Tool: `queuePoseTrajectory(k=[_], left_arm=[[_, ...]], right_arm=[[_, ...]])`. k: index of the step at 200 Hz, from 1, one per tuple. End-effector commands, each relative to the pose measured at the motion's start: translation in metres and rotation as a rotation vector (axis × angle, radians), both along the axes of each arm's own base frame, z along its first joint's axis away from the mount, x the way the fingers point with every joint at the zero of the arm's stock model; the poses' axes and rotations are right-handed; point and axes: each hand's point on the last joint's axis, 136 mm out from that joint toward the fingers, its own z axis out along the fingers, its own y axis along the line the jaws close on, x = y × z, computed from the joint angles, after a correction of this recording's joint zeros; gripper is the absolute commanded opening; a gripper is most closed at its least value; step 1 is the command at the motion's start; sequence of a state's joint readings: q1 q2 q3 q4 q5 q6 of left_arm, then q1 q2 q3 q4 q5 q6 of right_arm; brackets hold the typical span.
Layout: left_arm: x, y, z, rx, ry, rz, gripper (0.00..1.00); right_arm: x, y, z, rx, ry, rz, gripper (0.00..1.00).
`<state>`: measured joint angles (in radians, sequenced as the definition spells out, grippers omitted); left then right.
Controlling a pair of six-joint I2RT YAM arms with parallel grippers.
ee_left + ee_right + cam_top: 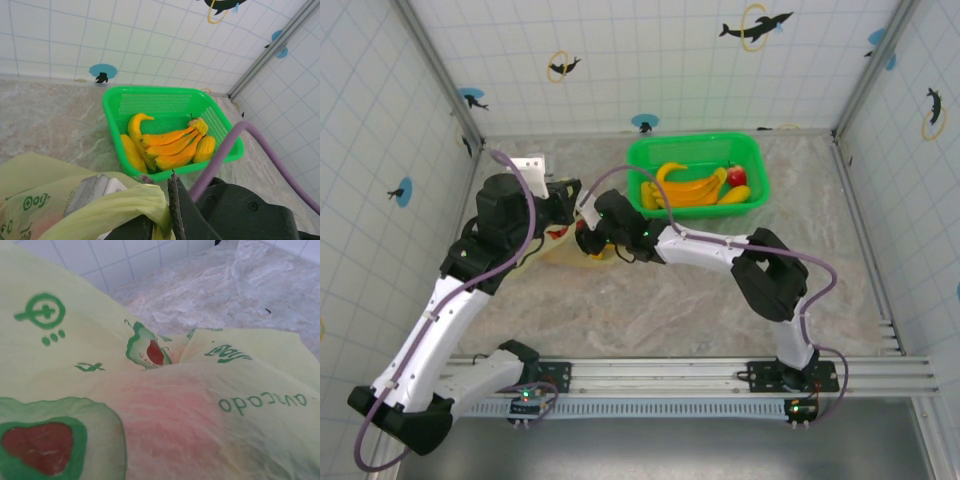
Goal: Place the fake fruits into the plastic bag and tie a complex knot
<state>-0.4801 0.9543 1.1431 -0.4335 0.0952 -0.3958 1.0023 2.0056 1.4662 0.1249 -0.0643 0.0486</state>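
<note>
Marbled beige tabletop [650,310], shut in by tiled walls on three sides. Carries a bright-green basket [700,208] close to the far wall, right of centre. Bears a crumpled pale yellow-green plastic bag [548,256] left of centre, apart from the basket. Holds a metal rail [660,372] along the near edge.

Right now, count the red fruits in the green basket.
1: the red fruit sits toward the green basket's right end, beside the bananas. More could be hidden beneath them.
</note>
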Motion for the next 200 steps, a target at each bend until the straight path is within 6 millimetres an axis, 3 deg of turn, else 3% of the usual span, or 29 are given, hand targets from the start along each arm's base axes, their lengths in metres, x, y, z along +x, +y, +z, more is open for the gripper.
queuePoseTrajectory(k=[1,36,65,104,117,132,142,154,178,200], left_arm=[[0.001,-0.001,0.007,0.005,-0.024,-0.003,0.12],[0.001,-0.001,0.005,0.006,-0.022,0.0,0.12],[0.001,0.002,0.005,0.008,-0.025,0.014,0.12],[0.001,0.006,0.005,0.012,-0.029,0.031,0.12],[0.001,0.006,0.003,0.013,-0.027,0.032,0.12],[0.001,0.005,0.002,0.009,-0.024,0.029,0.12],[0.002,0.003,0.002,0.007,-0.022,0.023,0.12],[0.002,0.002,0.002,0.005,-0.022,0.019,0.12],[0.002,0.0,0.001,0.003,-0.021,0.007,0.12],[0.003,-0.002,-0.001,0.006,-0.013,0.001,0.12]], right_arm=[[0.001,0.003,0.001,0.0,0.012,-0.002,0.83],[-0.005,-0.008,0.017,0.015,-0.008,-0.007,0.86],[-0.018,-0.027,0.062,0.105,-0.038,0.024,0.8],[-0.035,-0.076,0.125,0.304,-0.002,0.078,0.75],[-0.038,-0.096,0.135,0.359,0.02,0.093,0.75],[-0.027,-0.126,0.144,0.425,0.041,0.044,0.74],[-0.014,-0.15,0.142,0.452,0.055,-0.016,0.72],[0.017,-0.184,0.132,0.445,0.065,-0.18,0.67],[0.079,-0.264,0.089,0.331,0.111,-0.534,0.62],[0.122,-0.337,0.045,0.156,0.178,-0.865,0.61]])
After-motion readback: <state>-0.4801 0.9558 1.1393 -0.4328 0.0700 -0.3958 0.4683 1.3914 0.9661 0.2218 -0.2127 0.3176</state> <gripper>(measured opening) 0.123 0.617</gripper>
